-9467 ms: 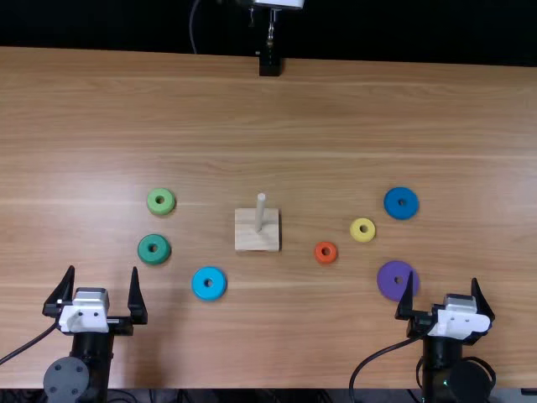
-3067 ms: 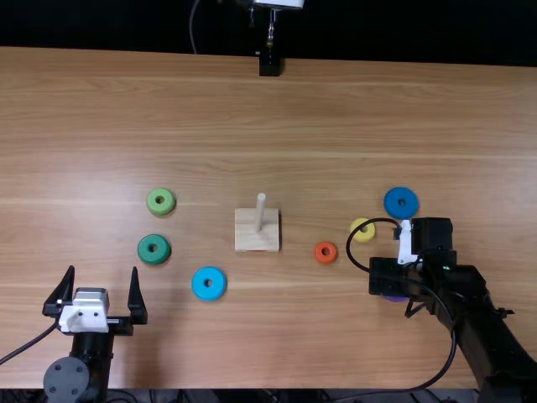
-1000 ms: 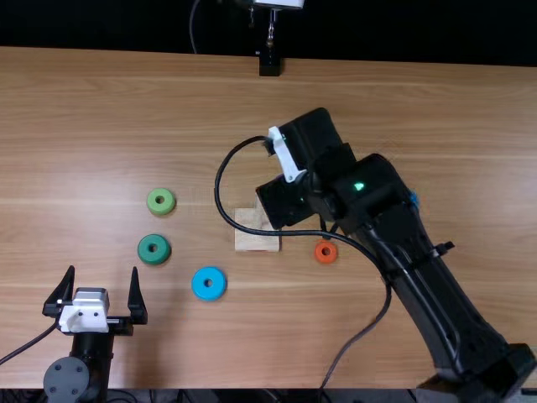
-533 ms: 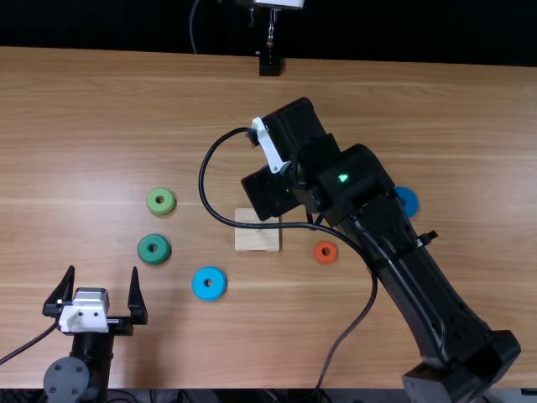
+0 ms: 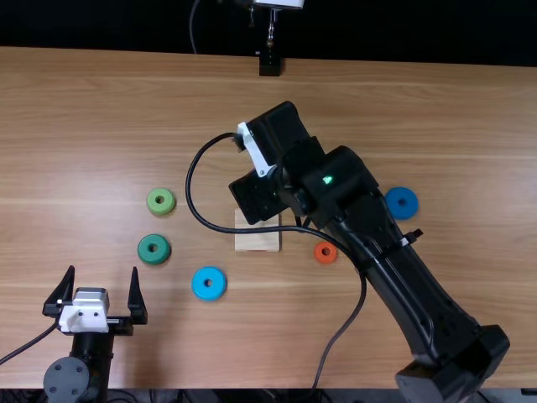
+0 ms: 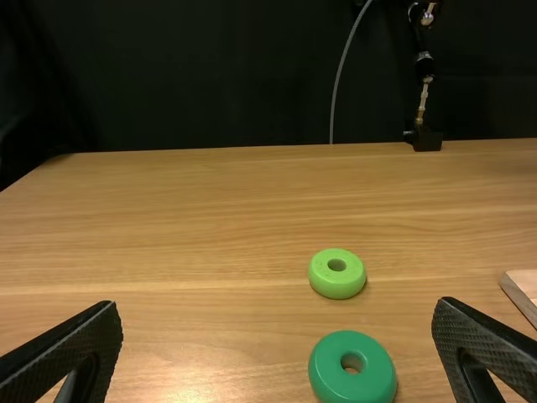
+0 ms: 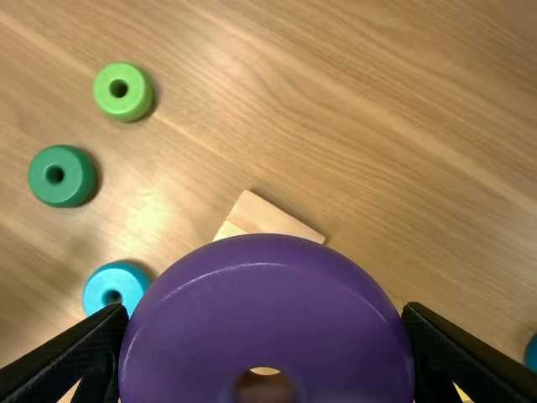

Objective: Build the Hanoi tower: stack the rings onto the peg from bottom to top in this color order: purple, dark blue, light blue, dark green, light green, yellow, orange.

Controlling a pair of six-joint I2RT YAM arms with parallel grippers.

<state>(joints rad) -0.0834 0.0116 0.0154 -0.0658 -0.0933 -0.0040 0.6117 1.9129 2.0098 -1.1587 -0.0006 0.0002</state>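
My left gripper is open over the table's near left; its own view shows the gripper with nothing between its fingers. The right gripper, partly hidden by its arm, is above the far part of the wooden base. In the right wrist view, the gripper is shut on the purple ring, held above the base. The peg is hidden. On the table lie the light green ring, dark green ring, light blue ring, orange ring and dark blue ring.
The right arm stretches diagonally from the near right to the middle, its cable looping over the base. A black stand is at the table's far edge. A bit of yellow shows beside a finger in the right wrist view.
My right gripper picked up the purple ring from the near right and went over to the base, lately drifting farther left. The left arm has stayed still.
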